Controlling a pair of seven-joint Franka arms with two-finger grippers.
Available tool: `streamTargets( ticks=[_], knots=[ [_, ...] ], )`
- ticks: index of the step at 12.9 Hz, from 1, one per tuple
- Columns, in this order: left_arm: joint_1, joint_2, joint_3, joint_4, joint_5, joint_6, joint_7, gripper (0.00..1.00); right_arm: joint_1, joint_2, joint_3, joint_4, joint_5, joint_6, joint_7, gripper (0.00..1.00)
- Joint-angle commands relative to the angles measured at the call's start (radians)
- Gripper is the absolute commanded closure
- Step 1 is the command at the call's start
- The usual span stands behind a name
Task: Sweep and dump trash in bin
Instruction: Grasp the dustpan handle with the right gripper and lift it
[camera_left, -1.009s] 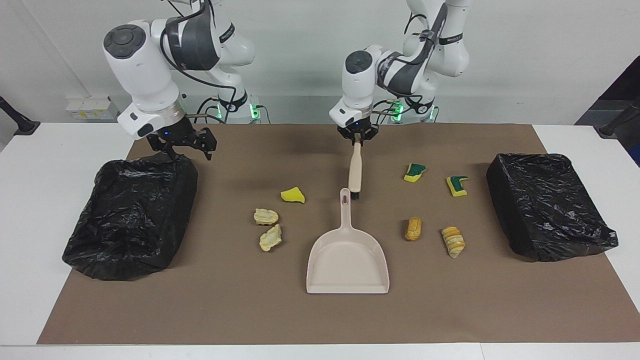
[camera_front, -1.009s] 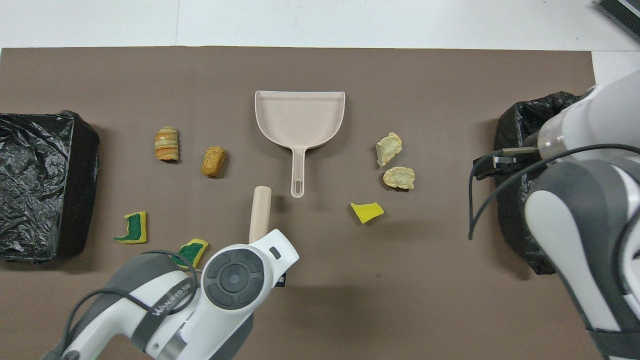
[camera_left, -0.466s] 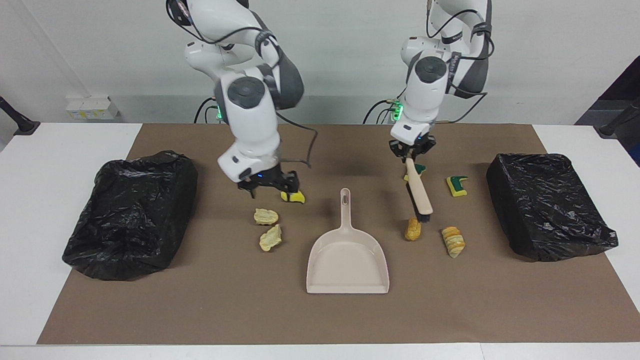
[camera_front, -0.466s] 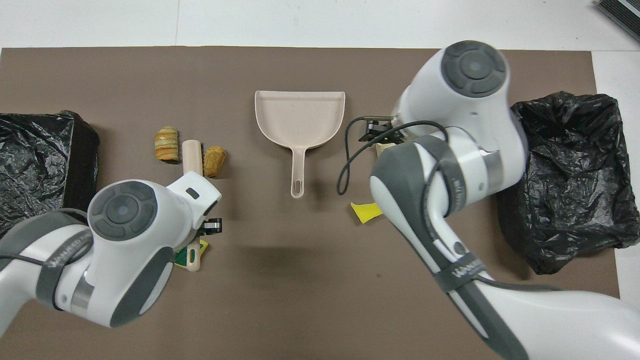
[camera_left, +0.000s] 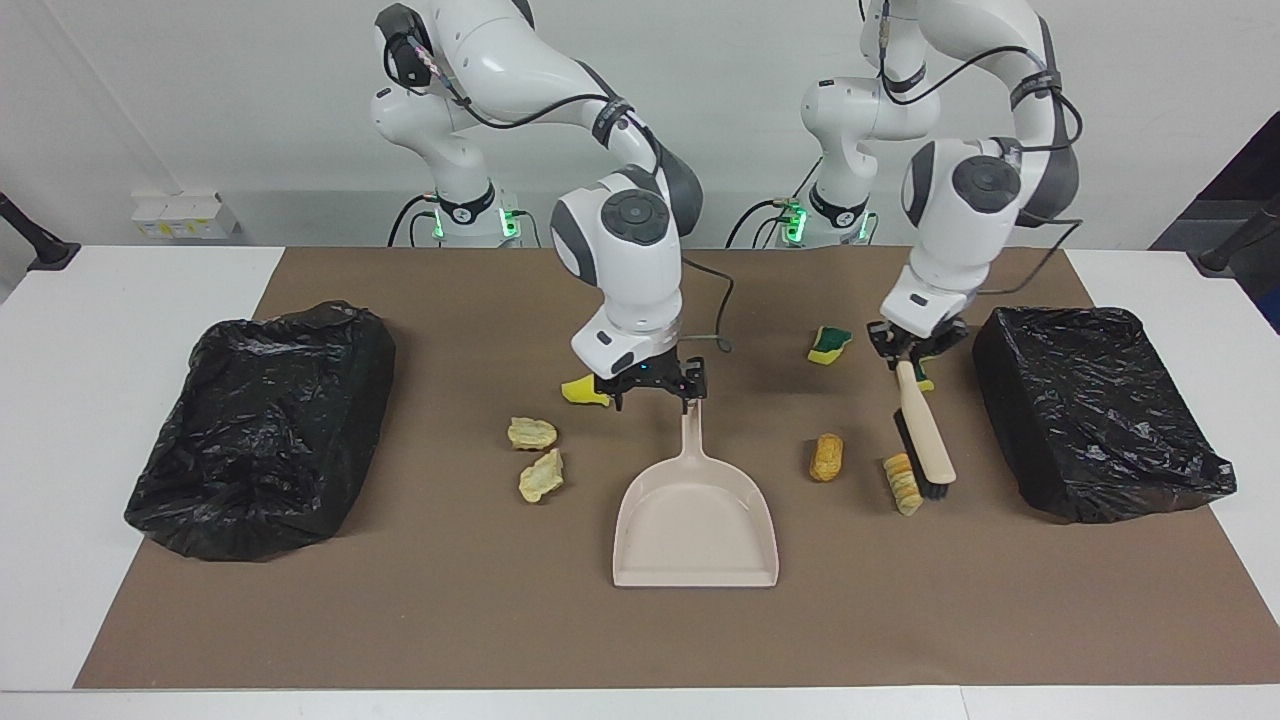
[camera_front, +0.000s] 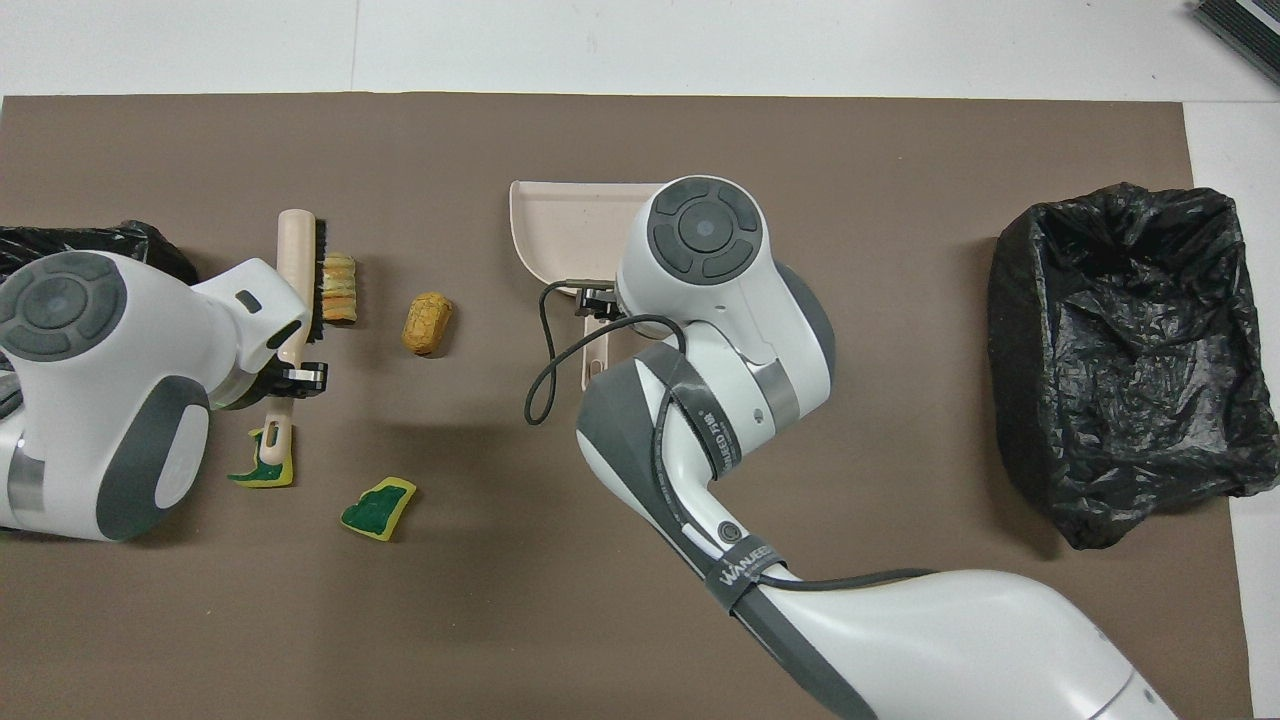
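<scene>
Facing view: left tool pinching tilted brush handle; right tool spread over dustpan handle.

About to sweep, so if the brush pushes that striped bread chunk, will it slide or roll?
The striped chunk looks rounded and ridged, so it may roll rather than slide. It seems small and light; the brush bristles are still in the air above it, so a gentle push should do.
</scene>
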Motion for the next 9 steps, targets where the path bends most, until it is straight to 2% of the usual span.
streamTargets(
  ticks=[1,5,7,8,9],
  knots=[
    [0.073,0.066,-0.012,0.061,0.046,0.04,0.093,1.0,0.016,0.055,0.001,0.021,0.013,0.068,0.018,0.0],
    [0.133,0.141,-0.012,0.097,0.115,0.06,0.213,1.0,0.062,0.067,0.0,-0.037,-0.042,0.144,0.0,0.0],
    [0.133,0.141,-0.012,0.081,0.121,0.038,0.27,1.0,0.061,0.067,0.0,-0.048,-0.07,0.144,-0.018,0.0],
    [0.132,0.135,-0.012,0.066,0.12,0.016,0.297,1.0,0.061,0.066,0.0,-0.055,-0.071,0.144,-0.023,0.08],
    [0.118,0.127,-0.014,0.063,0.12,-0.024,0.297,1.0,0.062,0.064,0.0,-0.051,-0.07,0.141,-0.018,0.39]
  ],
)
